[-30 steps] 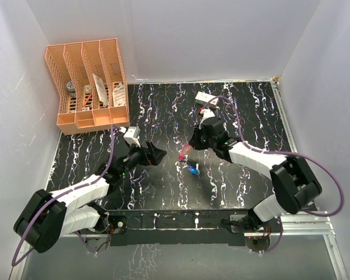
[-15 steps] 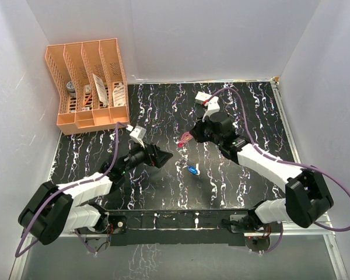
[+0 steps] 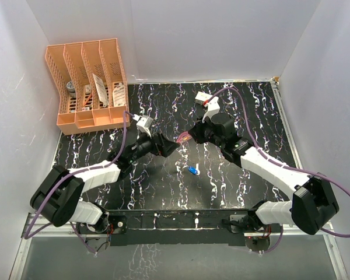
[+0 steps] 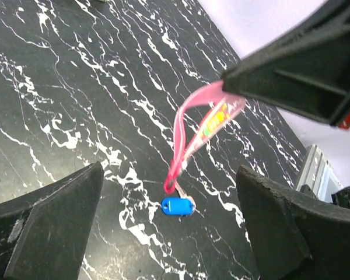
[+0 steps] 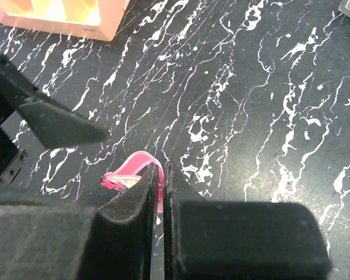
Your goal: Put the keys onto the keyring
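Note:
My right gripper (image 3: 189,138) is shut on the pink keyring (image 3: 184,139), a slim looped magenta piece held above the black marbled table (image 3: 239,116). In the right wrist view the loop (image 5: 128,166) sticks out to the left of the closed gripper (image 5: 162,169). My left gripper (image 3: 171,147) is open, its tips just left of the pink keyring. In the left wrist view the keyring (image 4: 186,125) hangs between that gripper's (image 4: 169,173) wide fingers. The blue key (image 3: 193,171) lies flat on the table nearer me, its blue head (image 4: 178,206) showing below the loop.
An orange file rack (image 3: 87,87) with papers stands at the back left corner. A small white box (image 3: 203,98) lies at the back of the table, behind the right arm. White walls close in on the table's left, back and right.
The right gripper has carried the pink keyring up and back, away from the blue key. The left arm has reached right and forward, bringing its open fingers up to the pink keyring.

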Action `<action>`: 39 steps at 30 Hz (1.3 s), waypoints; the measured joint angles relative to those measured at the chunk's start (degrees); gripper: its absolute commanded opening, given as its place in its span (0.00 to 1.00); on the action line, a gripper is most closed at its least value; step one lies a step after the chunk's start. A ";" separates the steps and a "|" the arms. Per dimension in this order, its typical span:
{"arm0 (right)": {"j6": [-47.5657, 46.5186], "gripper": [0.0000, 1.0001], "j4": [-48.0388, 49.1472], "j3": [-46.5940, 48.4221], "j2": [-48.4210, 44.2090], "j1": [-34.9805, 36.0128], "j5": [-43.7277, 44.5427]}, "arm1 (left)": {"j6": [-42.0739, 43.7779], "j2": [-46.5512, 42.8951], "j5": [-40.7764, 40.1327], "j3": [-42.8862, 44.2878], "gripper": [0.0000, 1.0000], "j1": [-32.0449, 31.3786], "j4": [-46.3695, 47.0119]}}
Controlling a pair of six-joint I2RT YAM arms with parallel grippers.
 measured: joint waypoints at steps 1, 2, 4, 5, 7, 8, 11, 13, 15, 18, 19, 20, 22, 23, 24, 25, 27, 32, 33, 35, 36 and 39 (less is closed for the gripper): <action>0.00 0.00 -0.24 0.00 -0.20 0.24 0.02 | -0.33 0.70 -0.22 0.85 0.95 0.00 -0.26; 0.00 0.00 -0.42 0.00 -0.44 0.50 0.00 | -0.50 1.51 -0.55 1.86 0.95 0.00 -0.57; 0.02 0.00 -0.59 0.00 -0.85 0.85 0.00 | -0.98 3.39 -1.25 4.09 0.95 0.00 -1.11; 0.02 0.00 -0.68 0.00 -1.05 1.11 0.00 | -1.20 4.37 -1.51 4.98 0.95 0.00 -1.22; 0.02 0.00 -0.74 0.00 -1.27 1.55 0.00 | -1.55 5.92 -2.03 6.27 0.95 0.00 -1.90; 0.02 0.00 -0.74 0.00 -1.27 1.77 0.00 | -1.68 6.51 -2.36 6.60 0.95 0.00 -2.16; 0.04 0.00 -0.81 0.00 -1.31 2.19 0.02 | -1.92 8.04 -2.89 7.30 0.94 0.00 -3.30; 0.02 0.00 -1.01 0.04 -1.38 2.27 0.02 | -1.90 8.90 -2.86 7.69 0.93 0.00 -3.93; 0.00 0.00 -1.36 0.13 -1.62 2.27 0.07 | -1.88 9.42 -2.73 7.74 0.93 -0.04 -4.46; -0.09 0.00 -2.12 0.74 -1.81 2.27 0.48 | -1.79 9.70 -2.45 7.69 0.92 -0.17 -4.61; -0.13 0.00 -2.29 1.14 -1.81 2.27 0.66 | -1.68 9.70 -2.27 7.63 0.92 -0.24 -4.61; -0.24 0.00 -2.38 1.60 -1.84 2.27 0.83 | -1.62 9.70 -2.08 7.50 0.92 -0.39 -4.55; -0.48 0.00 -2.47 2.62 -1.84 2.27 1.03 | -1.31 9.70 -1.90 6.99 0.92 -0.79 -4.63; -0.66 0.00 -2.45 3.10 -1.84 2.27 1.09 | -1.01 9.68 -1.90 6.78 0.92 -1.07 -5.05; -0.90 0.00 -2.43 3.52 -1.84 2.27 1.14 | -0.70 9.68 -1.95 6.54 0.93 -1.36 -5.44; -1.05 0.00 -2.38 3.85 -1.84 2.27 1.16 | -0.44 9.62 -2.12 6.21 0.94 -1.62 -5.75; -1.18 0.00 -2.40 4.26 -1.84 2.27 1.25 | -0.17 9.07 -2.60 5.49 0.95 -1.97 -6.69; -1.42 0.00 -2.51 5.38 -1.84 2.27 1.16 | 0.31 4.59 -4.63 2.29 0.96 -2.05 -7.04; -1.49 0.00 -2.49 5.46 -1.84 2.27 1.14 | 0.55 3.23 -4.92 1.33 0.96 -2.05 -6.40; -1.60 0.00 -2.54 5.51 -1.84 2.27 1.16 | 1.09 0.50 -5.11 -0.46 0.95 -2.05 -5.03; -1.77 0.00 -2.64 5.51 -1.84 2.27 1.14 | 1.51 -0.94 -5.09 -1.25 0.94 -2.05 -4.50; -2.62 0.00 -3.48 5.73 -1.84 2.27 1.05 | 3.10 -4.61 -5.09 -3.02 0.91 -2.05 -2.73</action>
